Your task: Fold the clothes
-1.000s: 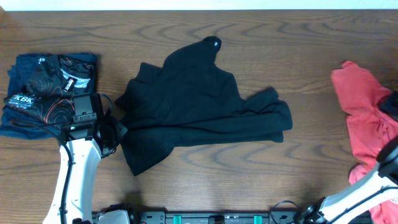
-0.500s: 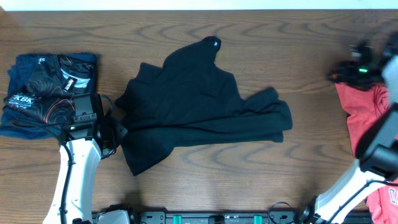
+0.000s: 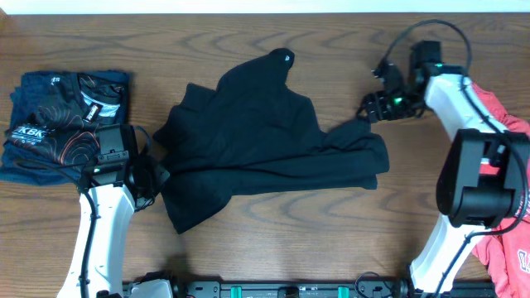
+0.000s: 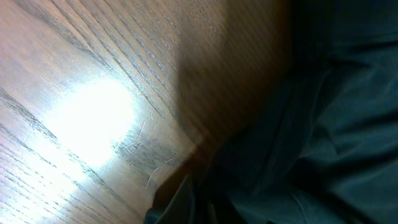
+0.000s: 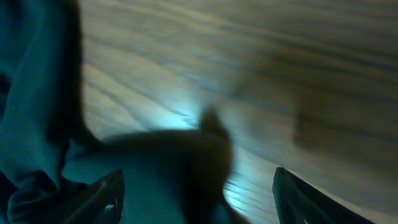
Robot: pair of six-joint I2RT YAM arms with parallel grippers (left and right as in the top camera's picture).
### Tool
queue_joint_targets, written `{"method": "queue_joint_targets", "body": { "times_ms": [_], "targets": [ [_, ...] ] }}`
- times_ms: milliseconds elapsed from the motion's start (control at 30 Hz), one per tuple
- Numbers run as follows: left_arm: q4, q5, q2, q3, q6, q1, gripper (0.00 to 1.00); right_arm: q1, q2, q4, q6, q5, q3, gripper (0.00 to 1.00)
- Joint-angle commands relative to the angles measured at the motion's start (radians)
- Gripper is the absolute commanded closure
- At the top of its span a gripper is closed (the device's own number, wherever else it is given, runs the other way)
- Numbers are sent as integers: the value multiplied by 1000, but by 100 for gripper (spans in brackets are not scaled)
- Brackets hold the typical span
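The black shirt [image 3: 265,141] lies crumpled and spread across the middle of the table, its white neck tag [image 3: 286,57] at the far end. My left gripper [image 3: 157,177] sits at the shirt's left edge and is shut on dark fabric [image 4: 323,124]. My right gripper [image 3: 370,108] hovers open just above the shirt's right sleeve. Its fingers [image 5: 199,199] are spread wide, with the dark cloth [image 5: 37,93] to their left. The coral-red shirt [image 3: 507,116] lies at the right edge, partly hidden behind my right arm.
A folded navy shirt with a red and white print [image 3: 66,124] lies at the far left. The wooden table [image 3: 248,240] shows bare at the front. The arm bases stand along the front edge.
My right arm has swung from over the coral-red shirt across to the black shirt's right sleeve. The left arm and black shirt have not moved.
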Motion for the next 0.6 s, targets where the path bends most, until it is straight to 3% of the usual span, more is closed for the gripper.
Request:
{"method": "queue_joint_targets", "body": {
  "times_ms": [0, 33, 133, 200, 400, 567],
  "targets": [
    [-7, -26, 0, 5, 15, 1, 94, 54, 7, 21, 2, -13, -35, 30],
    [-7, -26, 0, 5, 15, 1, 94, 65, 7, 26, 3, -6, -40, 39],
    [-7, -26, 0, 5, 15, 1, 94, 84, 7, 26, 3, 24, -41, 82],
    [-7, -26, 0, 5, 15, 1, 94, 88, 7, 28, 3, 31, -40, 96],
    [-7, -26, 0, 5, 15, 1, 94, 71, 6, 64, 100, 119, -16, 99],
    [-6, -26, 0, 5, 14, 1, 94, 34, 2, 121, 238, 246, 128, 99]
  ]
}}
